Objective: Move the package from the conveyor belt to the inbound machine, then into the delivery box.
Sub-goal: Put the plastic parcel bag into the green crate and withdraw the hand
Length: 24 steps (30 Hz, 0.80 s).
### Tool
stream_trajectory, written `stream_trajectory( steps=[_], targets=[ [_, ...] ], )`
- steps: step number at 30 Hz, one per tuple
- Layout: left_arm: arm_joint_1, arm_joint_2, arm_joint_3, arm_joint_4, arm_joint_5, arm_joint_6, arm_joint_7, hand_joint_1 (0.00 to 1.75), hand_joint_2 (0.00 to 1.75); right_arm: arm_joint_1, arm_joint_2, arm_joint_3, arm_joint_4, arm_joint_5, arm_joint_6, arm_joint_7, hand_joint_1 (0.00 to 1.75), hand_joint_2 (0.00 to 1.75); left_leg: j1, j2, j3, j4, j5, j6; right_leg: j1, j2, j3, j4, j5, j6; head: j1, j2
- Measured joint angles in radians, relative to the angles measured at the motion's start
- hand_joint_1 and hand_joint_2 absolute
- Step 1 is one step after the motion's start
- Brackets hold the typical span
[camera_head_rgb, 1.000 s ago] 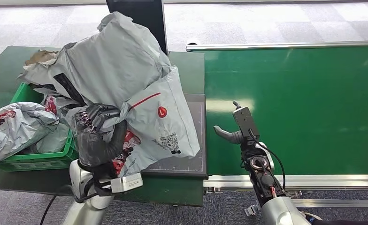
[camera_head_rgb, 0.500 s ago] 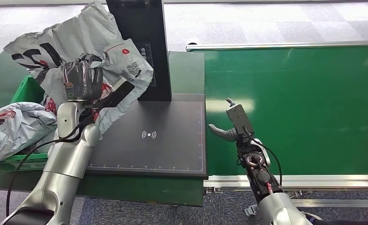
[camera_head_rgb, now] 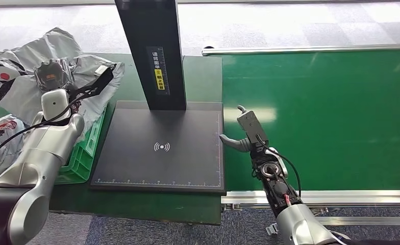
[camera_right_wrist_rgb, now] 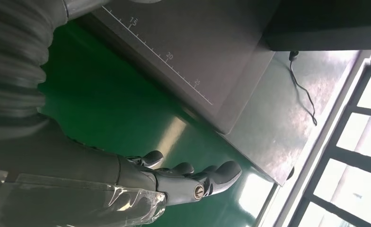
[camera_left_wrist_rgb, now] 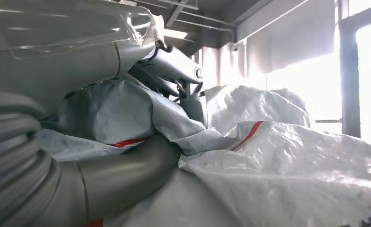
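Package (camera_head_rgb: 14, 87) gripped in left hand (camera_head_rgb: 52, 76), held over green delivery box (camera_head_rgb: 85, 153) at ten o'clock from inbound machine (camera_head_rgb: 159, 148), long axis toward nine o'clock. Release probably next, straight down into box, left hand alone near enough. Right hand (camera_head_rgb: 241, 135) empty, fingers extended, hovering over conveyor belt (camera_head_rgb: 330, 117) at three o'clock, well apart from package.

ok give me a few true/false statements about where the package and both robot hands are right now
1. The left robot hand holds the package over the green delivery box. True.
2. The package lies on the scanner pad. False: the pad is bare.
3. The right robot hand holds a package. False: it is open and holds nothing.
4. The right robot hand is over the conveyor belt, beside the pad's edge. True.
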Motion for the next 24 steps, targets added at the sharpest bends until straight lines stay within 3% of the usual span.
stream_trajectory(
  steps=[10,12,14,16,21,24],
  targets=[
    [-0.030,0.074,-0.055,0.124,-0.001,-0.135,0.128,1.75,1.75,-0.024,0.011,0.025,0.031,-0.007,0.003,0.000,0.00,1.75,0.000,0.000,0.000,0.000,0.000,0.000,0.000,0.000,0.000,0.000,0.000,0.000,0.000,0.000],
    [-0.030,0.086,-0.056,0.140,0.000,-0.151,0.143,1.47,1.75,-0.027,0.011,0.029,0.036,-0.008,0.002,0.000,0.00,1.75,0.000,0.000,0.000,0.000,0.000,0.000,0.000,0.000,0.000,0.000,0.000,0.000,0.000,0.000],
    [-0.029,0.094,-0.056,0.151,0.001,-0.155,0.147,0.60,1.75,-0.028,0.011,0.033,0.041,-0.008,0.002,0.000,0.00,1.75,0.000,0.000,0.000,0.000,0.000,0.000,0.000,0.000,0.000,0.000,0.000,0.000,0.000,0.000],
    [-0.028,0.097,-0.056,0.160,0.002,-0.153,0.147,0.00,1.75,-0.028,0.011,0.036,0.044,-0.008,0.002,0.000,0.00,1.75,0.000,0.000,0.000,0.000,0.000,0.000,0.000,0.000,0.000,0.000,0.000,0.000,0.000,0.000],
    [-0.021,0.100,-0.054,0.173,0.004,-0.123,0.139,0.00,1.75,-0.033,0.011,0.047,0.054,-0.009,0.002,0.000,0.00,1.75,0.000,0.000,0.000,0.000,0.000,0.000,0.000,0.000,0.000,0.000,0.000,0.000,0.000,0.000],
    [-0.016,0.102,-0.051,0.175,0.003,-0.059,0.120,0.00,1.75,-0.034,0.011,0.054,0.058,-0.013,0.002,-0.001,0.00,1.75,0.000,-0.001,0.000,0.000,0.000,0.000,0.000,0.000,0.000,0.000,0.000,0.000,0.000,0.000]
  ],
)
